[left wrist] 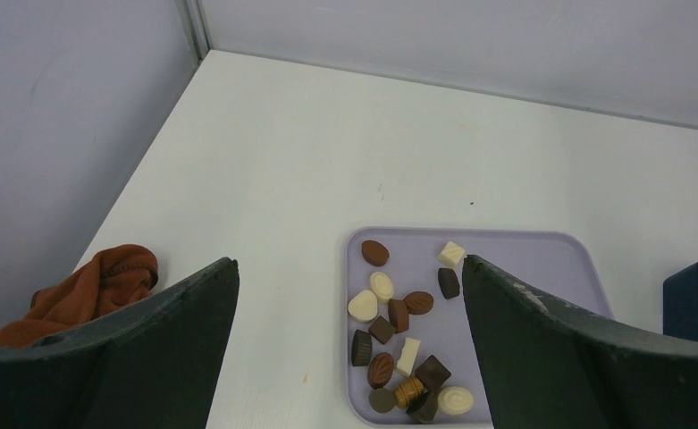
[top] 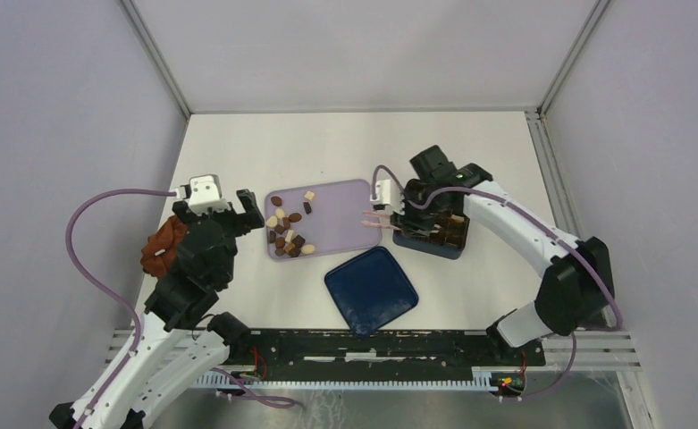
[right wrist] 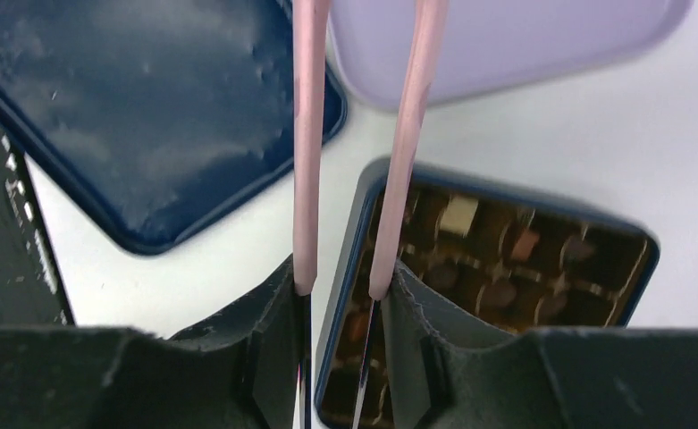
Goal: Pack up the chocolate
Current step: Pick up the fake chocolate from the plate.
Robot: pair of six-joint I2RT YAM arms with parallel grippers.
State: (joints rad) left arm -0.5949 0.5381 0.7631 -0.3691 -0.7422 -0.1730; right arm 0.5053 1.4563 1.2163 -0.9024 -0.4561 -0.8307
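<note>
**A:** From above, where is the chocolate [top: 289, 231]?

**B:** It lies as a loose heap of small pieces, dark brown, mid brown and cream, on the left part of a lavender tray [top: 340, 223] with rounded corners. The tray is flat on the white table [top: 327, 143]. The left gripper [top: 220, 214] is just left of this tray, and a crumpled reddish-brown cloth [top: 162, 246] lies beside that arm.

**A:** And the right side?

**B:** The right gripper [top: 399, 214] holds pink tongs [top: 374, 221], and their two thin arms point to the tray's right edge. Under this gripper stands a dark blue box [top: 443, 241]. Its dark blue lid [top: 370, 289], a smooth square with rounded corners, lies apart, nearer to the arm bases.

**A:** What does the left wrist camera show?

**B:** The two dark fingers [left wrist: 148, 340] stand wide apart and hold nothing. Between them I see the chocolate on the tray in oval, round and square pieces, some with ribs. The cloth is folded softly at the left, and a corner of the box shows at the right edge.

**A:** And the right wrist camera?

**B:** The fingers [right wrist: 247, 331] are pressed narrow on the tongs, whose matte pink arms run up almost parallel and leave the picture at the top. Below them is the open box with a shiny golden-brown insert of small compartments. Some pieces sit inside [right wrist: 459, 214], but they are blurred, so I cannot tell their shapes. The glossy lid lies at the left, and the tray's corner is above
</note>
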